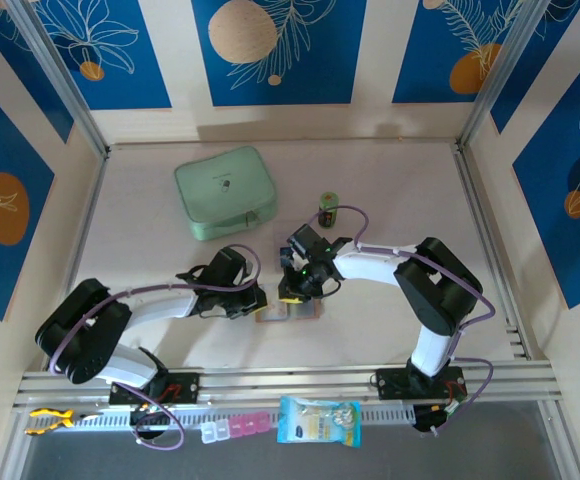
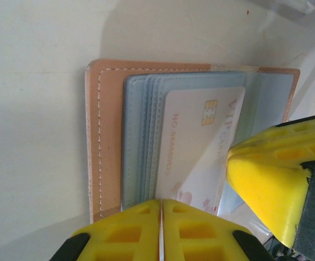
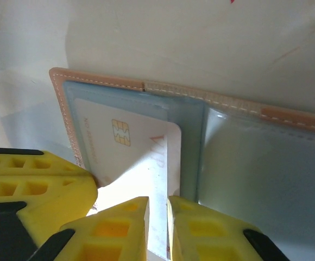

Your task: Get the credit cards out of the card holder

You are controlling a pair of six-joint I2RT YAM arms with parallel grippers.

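From above we see the tan leather card holder [image 1: 288, 313] lying open near the front of the pale table [image 1: 390, 180], with blue leaf-printed wall panels [image 1: 320, 70] around. The wrist views add more: the left gripper [image 2: 161, 209] is pressed shut at the holder's edge, and the right gripper [image 3: 157, 209] is slightly open over the pale plastic credit card [image 3: 122, 144] in its pocket.

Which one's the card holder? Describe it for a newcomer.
On the pale table, look between the two arms. The small tan leather folding card holder lies open there, a pale chip card in its pockets; the mint-green zip case behind is far larger.
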